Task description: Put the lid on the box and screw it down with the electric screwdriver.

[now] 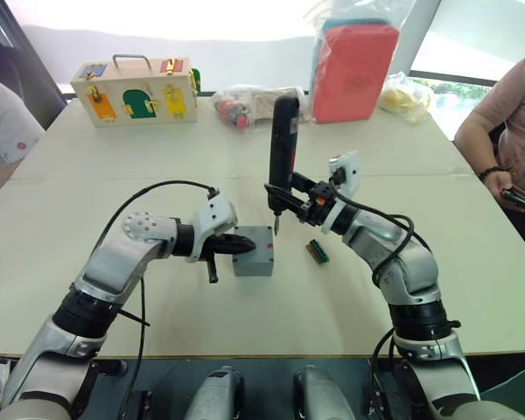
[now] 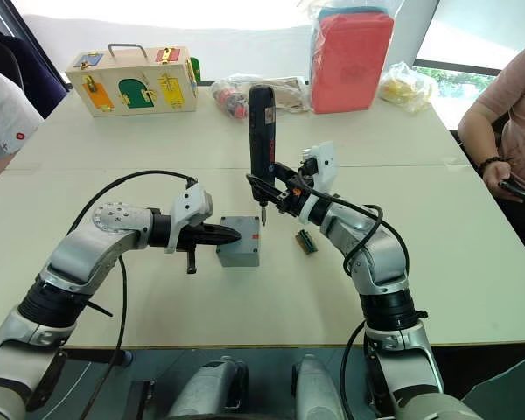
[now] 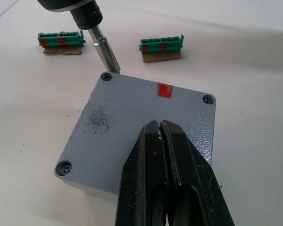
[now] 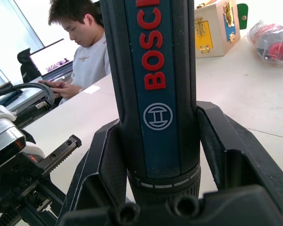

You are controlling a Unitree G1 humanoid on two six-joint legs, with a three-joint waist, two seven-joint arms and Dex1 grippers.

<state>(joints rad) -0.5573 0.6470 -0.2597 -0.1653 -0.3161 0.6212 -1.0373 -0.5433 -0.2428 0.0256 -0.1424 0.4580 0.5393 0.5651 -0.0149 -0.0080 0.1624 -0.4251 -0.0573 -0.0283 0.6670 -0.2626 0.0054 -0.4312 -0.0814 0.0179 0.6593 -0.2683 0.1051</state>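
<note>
The grey lid (image 3: 132, 117) lies flat on the grey box (image 1: 254, 258) at mid-table, with a red mark near its right edge and screws showing in three corners. My left gripper (image 1: 245, 246) is shut, and its fingertips (image 3: 153, 129) rest on top of the lid. My right gripper (image 1: 286, 198) is shut on the electric screwdriver (image 1: 283, 144), which stands upright. Its metal bit (image 3: 106, 54) points down right beside the lid's far corner screw (image 3: 106, 76); I cannot tell whether they touch. The right wrist view looks up the tool's dark blue barrel (image 4: 155, 94).
Two green connector blocks (image 3: 61, 40) (image 3: 161, 46) lie just to the right of the box. A wooden box with coloured latches (image 1: 138, 90), plastic bags (image 1: 249, 105) and a red pack (image 1: 354, 70) stand at the back. People sit at the left (image 1: 0, 122) and right (image 1: 507, 122) table edges.
</note>
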